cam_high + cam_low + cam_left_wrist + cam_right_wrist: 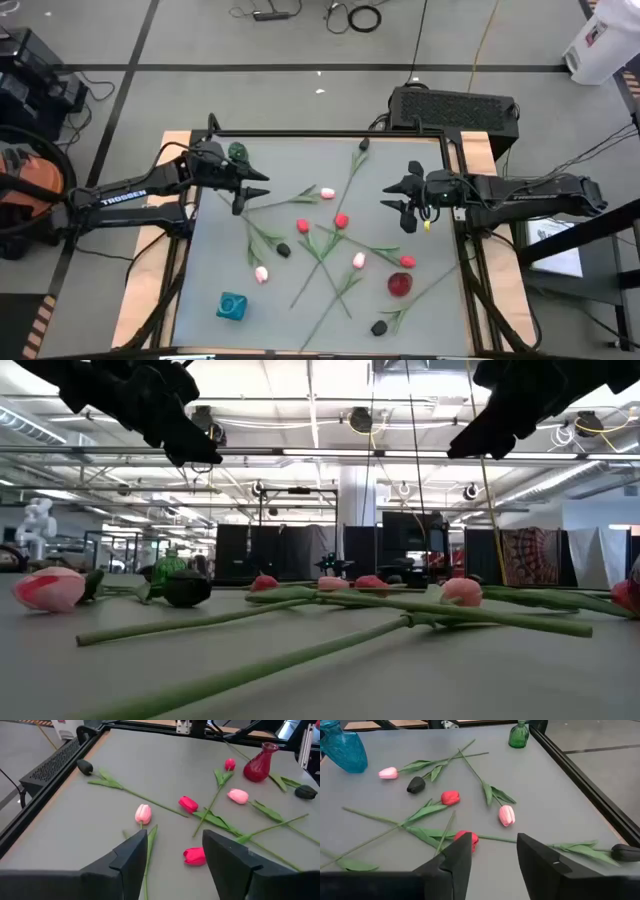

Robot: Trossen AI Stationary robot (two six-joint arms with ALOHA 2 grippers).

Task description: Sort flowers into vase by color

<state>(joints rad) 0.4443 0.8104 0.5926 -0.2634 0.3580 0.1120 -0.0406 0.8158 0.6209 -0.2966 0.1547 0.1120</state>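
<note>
Several artificial tulips lie flat and scattered on the grey table (420, 160), with pink (327, 193), red (342, 221) and black (283, 250) heads on thin green stems. My left gripper (258, 190) hangs open above the table's left part. In its wrist view (172, 852) a pink head (143, 813) and a red head (195, 856) lie just ahead of the fingers. My right gripper (386, 198) hangs open above the right part. Its wrist view (495, 852) shows a red head (467, 840) and a pink head (506, 815) just ahead. Neither gripper touches a flower.
Three small vases stand on the table: a green one (237, 152) at the far left, a blue one (232, 305) near left, a red one (400, 284) near right. A black frame (330, 133) rims the table. Crossing stems fill the middle.
</note>
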